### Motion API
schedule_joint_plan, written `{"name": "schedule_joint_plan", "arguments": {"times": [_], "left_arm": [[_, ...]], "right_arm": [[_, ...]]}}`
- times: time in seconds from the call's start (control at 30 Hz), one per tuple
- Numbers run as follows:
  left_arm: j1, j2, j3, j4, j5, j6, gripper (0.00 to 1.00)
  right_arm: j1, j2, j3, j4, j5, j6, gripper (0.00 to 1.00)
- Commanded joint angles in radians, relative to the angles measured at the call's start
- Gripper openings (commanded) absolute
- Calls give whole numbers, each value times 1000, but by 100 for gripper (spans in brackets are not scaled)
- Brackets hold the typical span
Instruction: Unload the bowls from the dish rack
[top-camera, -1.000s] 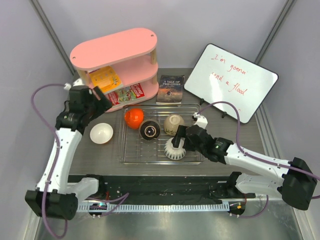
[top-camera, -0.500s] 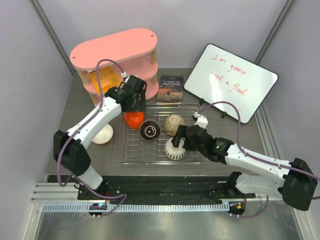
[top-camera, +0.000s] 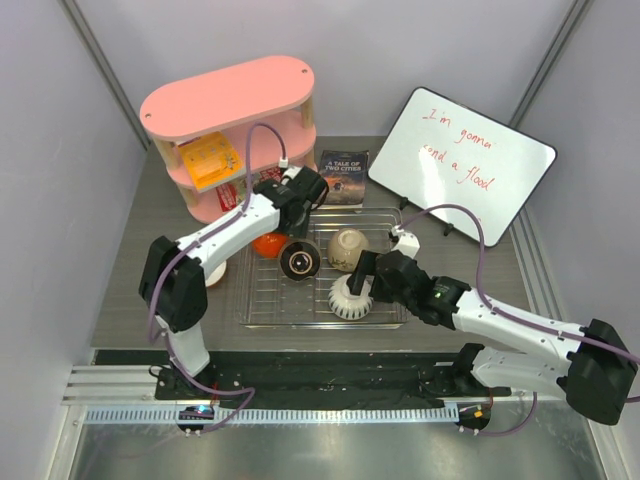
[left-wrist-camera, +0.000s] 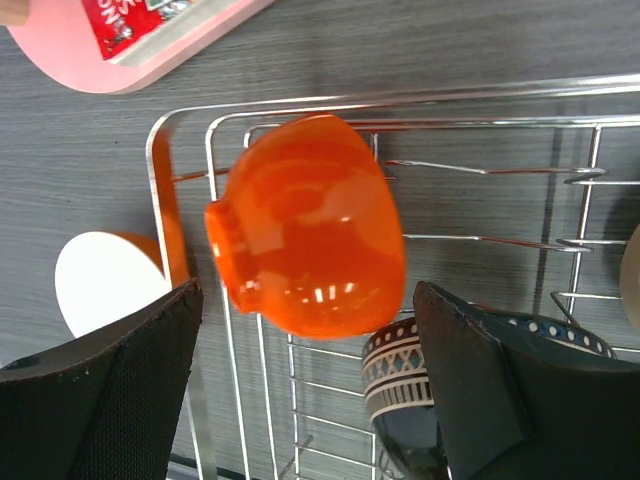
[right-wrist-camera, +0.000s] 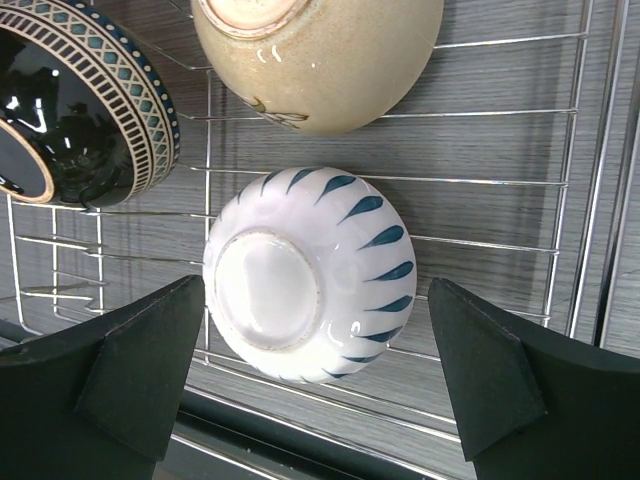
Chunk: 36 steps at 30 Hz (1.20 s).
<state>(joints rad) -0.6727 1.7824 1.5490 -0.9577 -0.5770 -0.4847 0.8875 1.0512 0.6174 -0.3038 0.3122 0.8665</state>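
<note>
Slippage worries me: my left gripper (left-wrist-camera: 308, 300) stands wide open, empty, astride the glossy orange bowl (left-wrist-camera: 300, 235) lying sideways in the rack (left-wrist-camera: 163, 200), and that curve could squirt out on closing.

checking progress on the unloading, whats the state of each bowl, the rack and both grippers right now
orange bowl, in rack, tipped on its side
dark bowl, in rack, on its side
beige bowl, in rack, tipped over
white ribbed bowl, in rack, upside down
white-lined bowl, out of rack, upright on table
dish rack, four bowls inside
left gripper, open astride orange bowl
right gripper, open astride white ribbed bowl
</note>
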Motion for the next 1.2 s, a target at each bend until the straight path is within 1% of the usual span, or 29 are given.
{"name": "schedule_joint_plan", "arguments": {"times": [0.0,0.13,0.33,0.5,0.73,0.83,0.87,0.93,0.97,1.07,1.1,1.13,1.17], "left_arm": [[-25,34,51,-6,-83,6,86],[-33,60,62,-15,-124,-5,86],[-34,94,69,-58,-237,-51,86],[-36,147,83,-88,-265,-51,86],[-50,157,60,-96,-305,-78,84],[-54,150,48,-85,-320,-75,78],[-54,150,39,-87,-322,-69,73],[-54,153,36,-90,-327,-69,70],[-56,156,25,-93,-330,-69,66],[-54,153,-7,-84,-327,-72,59],[-54,152,-15,-81,-325,-74,56],[-54,149,-21,-79,-323,-75,50],[-54,144,-30,-73,-320,-77,46]], "right_arm": [[-7,-28,-5,20,11,-7,100],[-13,-37,-13,22,8,-9,99],[-21,-31,-18,20,2,-11,100],[-22,-30,-21,23,-1,-12,100],[-28,-25,-30,29,-7,-9,100],[-30,-20,-30,35,-10,-8,100],[-30,-20,-33,34,-12,-9,100],[-30,-16,-31,37,-13,-9,100],[-30,-16,-33,38,-15,-9,100],[-32,-14,-33,40,-15,-7,100],[-32,-16,-36,40,-15,-7,100],[-32,-17,-36,42,-15,-7,100],[-33,-17,-38,42,-15,-6,100]]}}
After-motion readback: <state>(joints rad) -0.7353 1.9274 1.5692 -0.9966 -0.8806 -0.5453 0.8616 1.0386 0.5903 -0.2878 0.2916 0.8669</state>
